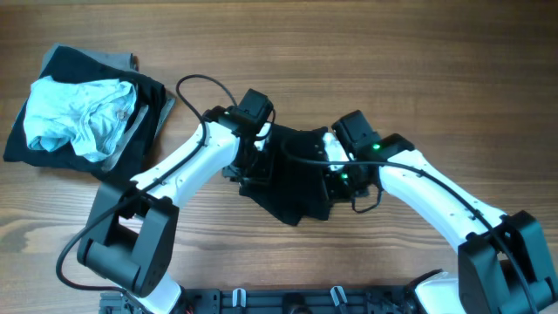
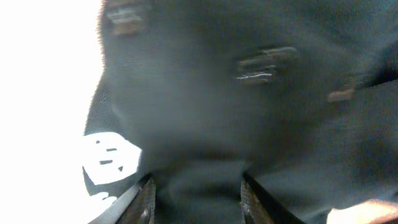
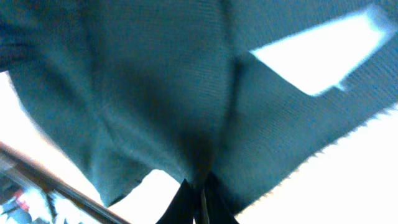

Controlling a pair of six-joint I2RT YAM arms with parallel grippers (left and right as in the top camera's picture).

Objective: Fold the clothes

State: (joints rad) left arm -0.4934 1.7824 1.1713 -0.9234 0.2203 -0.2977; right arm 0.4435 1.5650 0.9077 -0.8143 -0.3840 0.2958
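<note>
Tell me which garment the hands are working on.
The black garment at table centre, between left hand and right hand; the light blue garment lies crumpled on a dark pile, far left.

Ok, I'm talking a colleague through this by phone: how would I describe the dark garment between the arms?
On the wooden table, look to the middle, where the white left arm and right arm meet. The black garment lies there alone, dark with a white print, unlike the upper-left heap topped by a pale blue piece.
</note>
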